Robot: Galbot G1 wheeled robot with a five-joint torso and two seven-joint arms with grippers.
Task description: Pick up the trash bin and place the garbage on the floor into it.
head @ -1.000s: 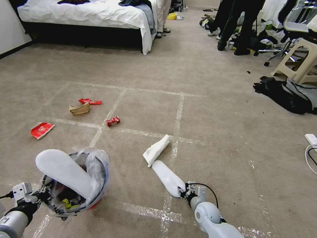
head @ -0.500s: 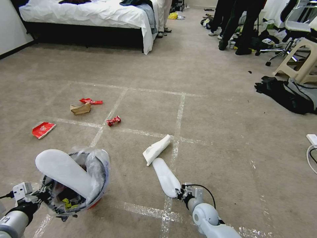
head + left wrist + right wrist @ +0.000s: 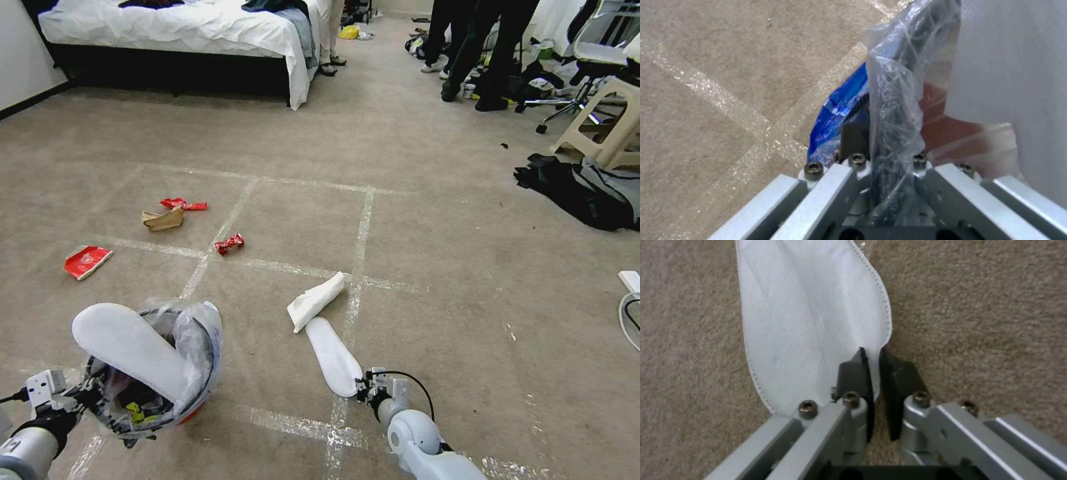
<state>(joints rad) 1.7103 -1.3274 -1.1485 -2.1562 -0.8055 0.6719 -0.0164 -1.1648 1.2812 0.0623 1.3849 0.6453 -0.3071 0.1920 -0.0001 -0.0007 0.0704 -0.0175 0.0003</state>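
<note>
Trash bin (image 3: 157,373): held by its lined rim in the closed left gripper (image 3: 882,156), one slipper (image 3: 127,347) protruding. Right gripper (image 3: 875,355) fingers pinch the floor slipper (image 3: 809,323) edge. No legible writing.

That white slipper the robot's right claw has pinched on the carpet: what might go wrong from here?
The right gripper pinches only the thin edge of the slipper on the floor, so it might slip free when lifted. The trash bin in the left gripper already has another slipper sticking out over its rim, so a second could catch or fall out.
</note>
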